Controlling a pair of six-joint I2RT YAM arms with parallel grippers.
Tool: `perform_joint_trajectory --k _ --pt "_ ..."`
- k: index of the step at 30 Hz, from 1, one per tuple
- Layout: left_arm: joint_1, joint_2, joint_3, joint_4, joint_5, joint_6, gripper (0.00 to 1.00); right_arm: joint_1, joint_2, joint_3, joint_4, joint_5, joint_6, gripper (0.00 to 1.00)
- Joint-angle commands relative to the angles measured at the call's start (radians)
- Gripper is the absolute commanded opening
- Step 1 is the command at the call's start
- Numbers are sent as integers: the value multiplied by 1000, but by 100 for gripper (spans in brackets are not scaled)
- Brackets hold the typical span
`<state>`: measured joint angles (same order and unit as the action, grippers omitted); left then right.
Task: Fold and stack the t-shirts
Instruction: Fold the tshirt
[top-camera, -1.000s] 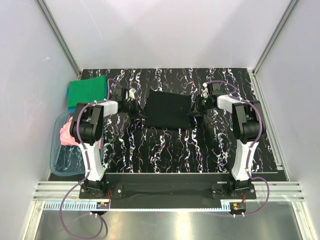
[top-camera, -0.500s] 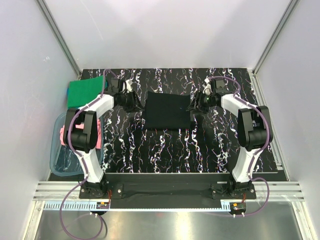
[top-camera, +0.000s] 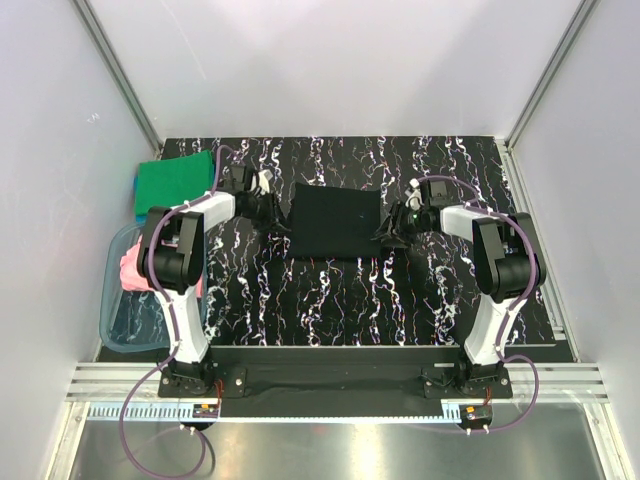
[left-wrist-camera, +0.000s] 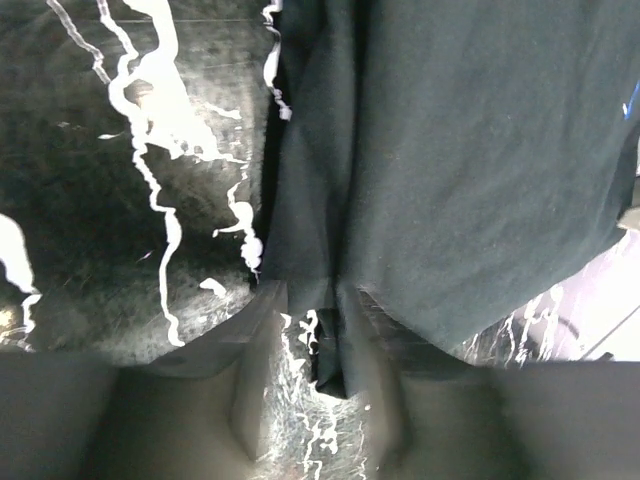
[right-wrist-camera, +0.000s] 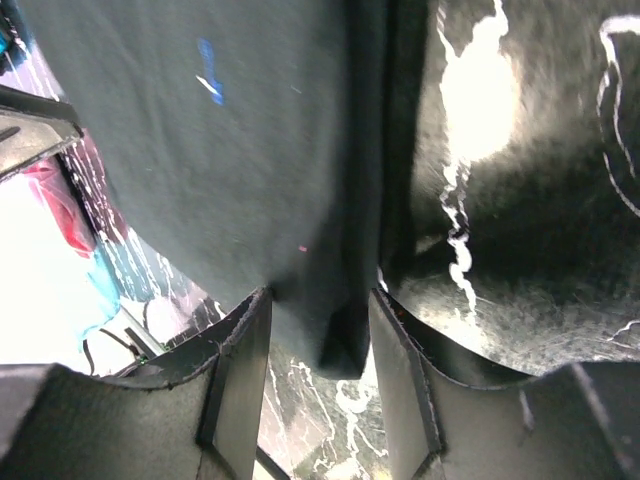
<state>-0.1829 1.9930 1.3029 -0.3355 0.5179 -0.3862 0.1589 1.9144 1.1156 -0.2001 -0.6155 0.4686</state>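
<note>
**Two Robot Arms Flank Folded Black Shirt on Marbled Table**

At far left, a clear blue-tinted tub (top-camera: 112, 330) sits at the table's edge with a pink shirt (top-camera: 133, 268) bunched in its far end. Just beyond the tub, a folded green shirt (top-camera: 172, 185) lies flat in the far left corner of the black, white-veined table (top-camera: 330, 300), and a thin strip of a blue shirt (top-camera: 136, 192) shows along its left side.

The left gripper (top-camera: 274, 212) reaches across to the left edge of the black shirt (top-camera: 335, 222), which lies folded into a neat rectangle near the middle of the table, toward its far side. In the left wrist view, the left gripper (left-wrist-camera: 315, 335) has its fingers (left-wrist-camera: 245, 385) parted. A folded corner of the black shirt (left-wrist-camera: 460, 150) lies between them, with bare table showing on one side of the cloth, so nothing is pinched.

On the other side, the right gripper (top-camera: 391, 224) meets the shirt's right edge. The right wrist view shows the right gripper (right-wrist-camera: 320, 330) with its fingers (right-wrist-camera: 405, 390) spread apart as well. They straddle a doubled fold of the black shirt (right-wrist-camera: 200, 160) without clamping it.
</note>
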Motion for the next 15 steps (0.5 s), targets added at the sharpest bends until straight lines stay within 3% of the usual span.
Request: perform_joint_trajectory --k 1,6,15 --pt "-7 -3 3 78 54 4 27 4 -14 -40 97 -17 41 50" --pt "-7 -23 -51 108 62 -36 2 4 -38 -83 156 5 82 49" --pt "-10 -108 -205 202 50 -121 0 16 -78 -169 269 28 171 47"
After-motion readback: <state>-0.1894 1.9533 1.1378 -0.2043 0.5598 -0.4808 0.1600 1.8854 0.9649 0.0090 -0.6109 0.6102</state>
